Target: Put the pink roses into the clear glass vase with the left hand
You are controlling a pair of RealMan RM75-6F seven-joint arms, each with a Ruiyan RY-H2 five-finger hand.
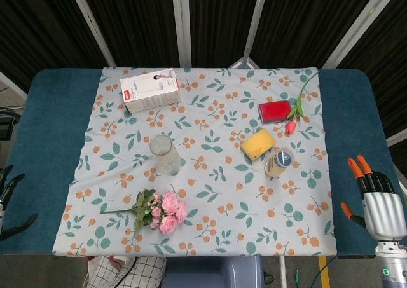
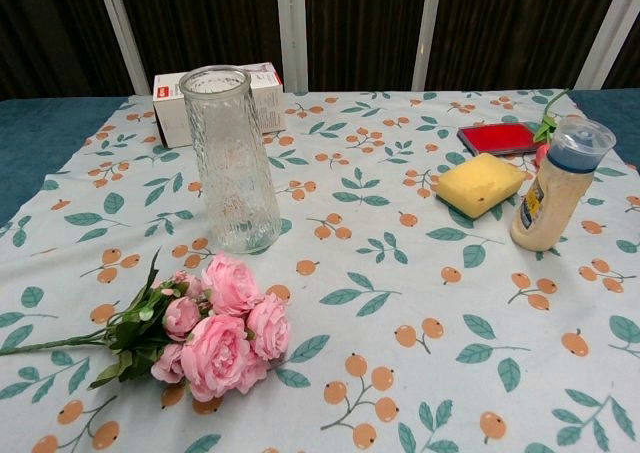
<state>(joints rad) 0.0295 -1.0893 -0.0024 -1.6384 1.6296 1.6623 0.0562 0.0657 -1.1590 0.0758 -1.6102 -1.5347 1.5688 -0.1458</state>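
The roses point(image 1: 164, 212) are lying flat near the front edge of the counter point(image 1: 51, 142), on the leaf-and-berry cloth point(image 1: 216, 173), their pink heads pointing to my right and the green stem point(image 2: 40, 343) trailing off to my left. The vase point(image 1: 164, 154) is standing upright just behind them, apart from the blooms and holding nothing. My left hand point(image 1: 9, 199) is hanging at the far left edge of the head view, over the counter's left end and well apart from the roses; only dark fingers are showing, spread open. My right hand point(image 1: 378, 202) is waiting over the counter's right end, gripping nothing, its orange-tipped fingers point(image 1: 356, 168) spread apart and pointing toward the back. A white box point(image 1: 150, 89) is sitting at the back left of the cloth, behind the vase. Toward the right, a yellow sponge point(image 1: 257, 144) is lying just beside a bottle point(image 1: 277, 163) with a blue cap, which is standing upright. Behind the sponge, a red case point(image 1: 274, 110) is lying flat, with a single tulip point(image 1: 294, 113) stretched along its right side, its red bud toward the front
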